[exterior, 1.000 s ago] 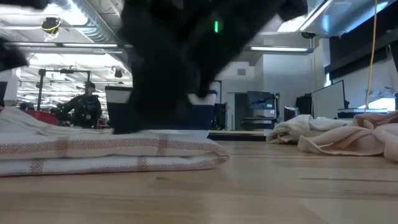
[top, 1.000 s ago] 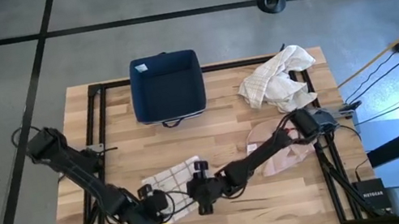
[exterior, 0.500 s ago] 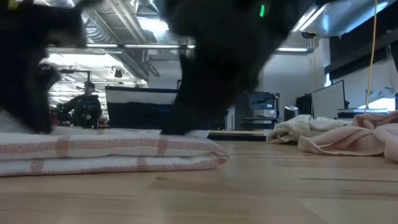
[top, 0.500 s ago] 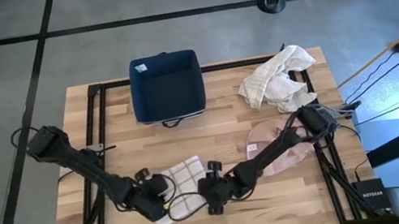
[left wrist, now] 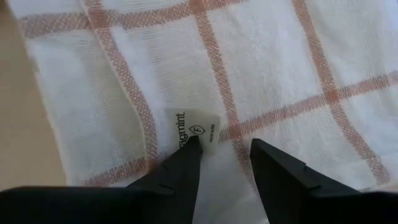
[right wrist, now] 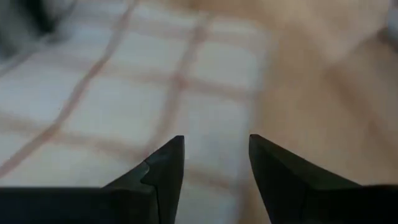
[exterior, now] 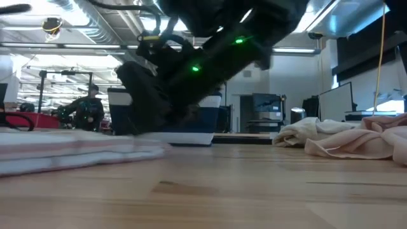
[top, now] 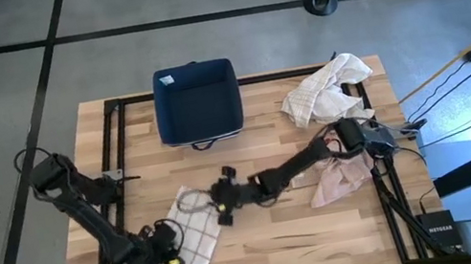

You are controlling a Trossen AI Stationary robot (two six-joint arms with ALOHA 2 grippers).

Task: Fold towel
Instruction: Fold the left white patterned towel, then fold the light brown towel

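Checked white cloth with rust-red lines — the towel (top: pixel 189 236) lies folded and flat near the table's (top: pixel 274 242) front edge, its label (left wrist: pixel 194 127) showing. My left gripper (left wrist: pixel 225 152) grips its edge by the label; my right gripper (top: pixel 222 201) sits just beside its far corner, parted and empty. Pulling hard now could snag the label or drag a layer — undoing the fold.

The towel (top: pixel 192 235) is white with a reddish-brown check and a white label (left wrist: pixel 194 127), the bin (top: pixel 197 102) dark navy, the crumpled cloth (top: pixel 328 92) cream, another cloth (top: pixel 337 182) pale pink, on a light wood-strip worktop (top: pixel 331 232).
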